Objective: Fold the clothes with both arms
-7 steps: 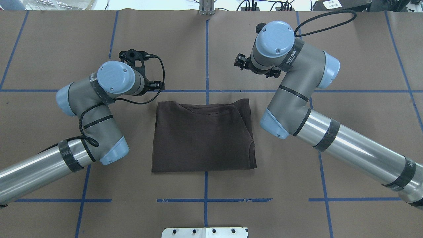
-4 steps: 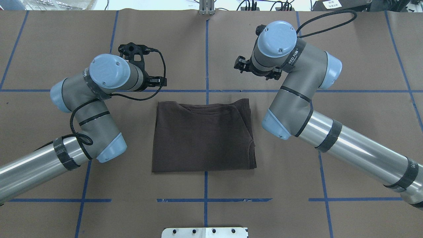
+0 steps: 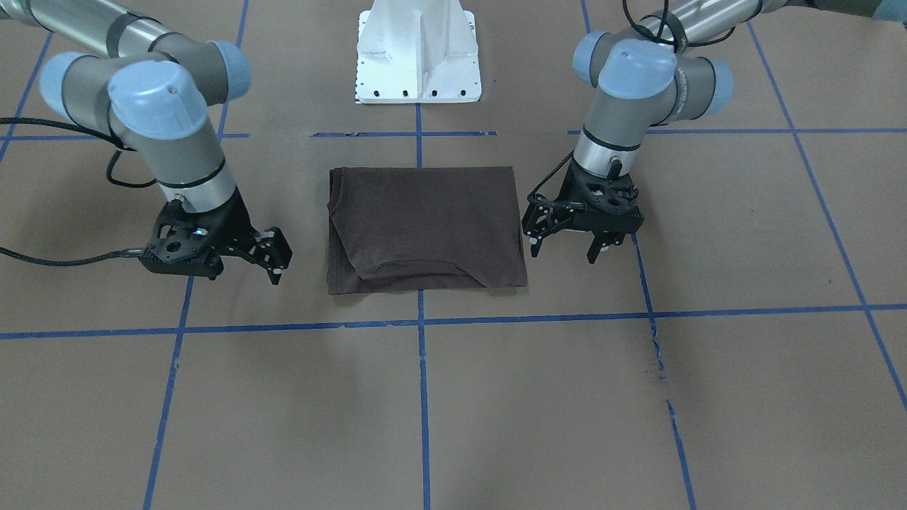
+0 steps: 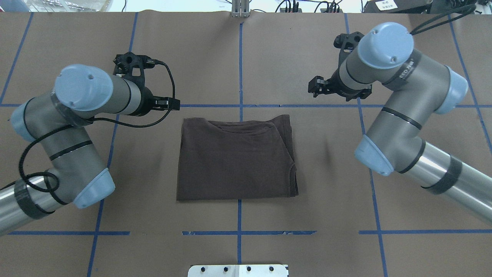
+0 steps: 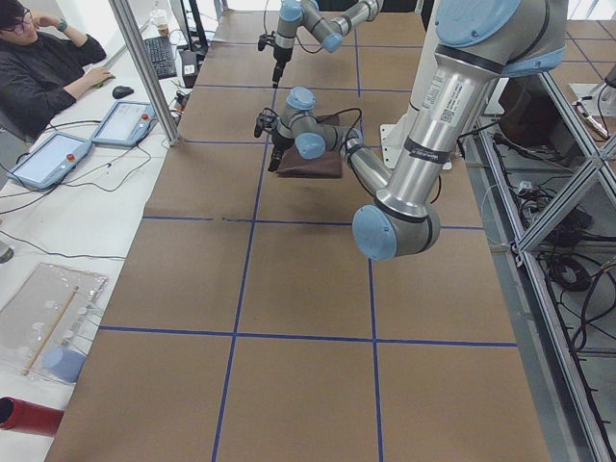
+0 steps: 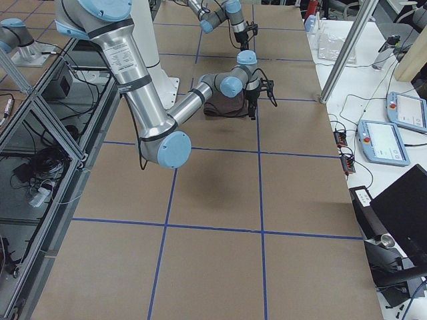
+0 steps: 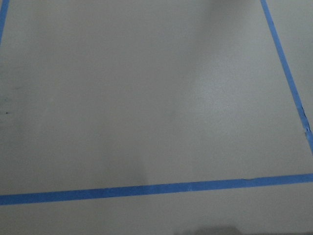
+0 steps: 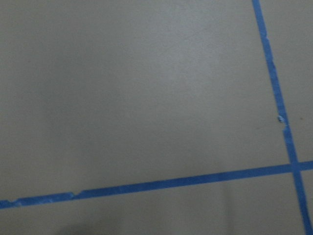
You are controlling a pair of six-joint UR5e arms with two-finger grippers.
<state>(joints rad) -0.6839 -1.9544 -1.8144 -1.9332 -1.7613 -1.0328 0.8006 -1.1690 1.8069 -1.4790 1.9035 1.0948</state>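
The T-shirt (image 4: 234, 159) lies folded on the middle of the worktop (image 4: 307, 215), between the two grippers. The left gripper (image 3: 565, 249) hangs just beside its left edge, the right gripper (image 3: 244, 265) near its right edge. The pedestal base (image 3: 418, 53) stands behind it, on the robot's side.

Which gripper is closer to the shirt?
Left. The left gripper is just beside the shirt's edge, near its collar end. The right gripper is off the opposite edge, with a wider gap between.

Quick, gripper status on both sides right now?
Left gripper: open, holding nothing.
Right gripper: open, holding nothing.
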